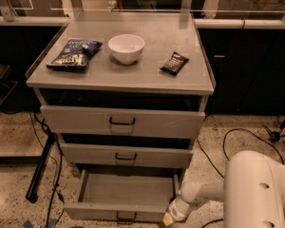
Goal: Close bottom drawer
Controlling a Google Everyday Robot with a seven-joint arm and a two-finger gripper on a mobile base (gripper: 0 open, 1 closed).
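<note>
The grey cabinet's bottom drawer (126,191) stands pulled out, its shallow tray bare, with a short front panel and a small dark loop handle (126,217) at the lower edge of the view. My white arm comes in from the lower right. The gripper (170,217) sits at the right end of the drawer's front panel, touching or almost touching it. The middle drawer front (126,155) and the tall top drawer front (122,121) sit above it.
On the cabinet top lie a blue snack bag (75,53), a white bowl (126,48) and a dark bar wrapper (174,63). Black cables (237,137) run over the speckled floor at right. A black stand leg (40,167) leans at left.
</note>
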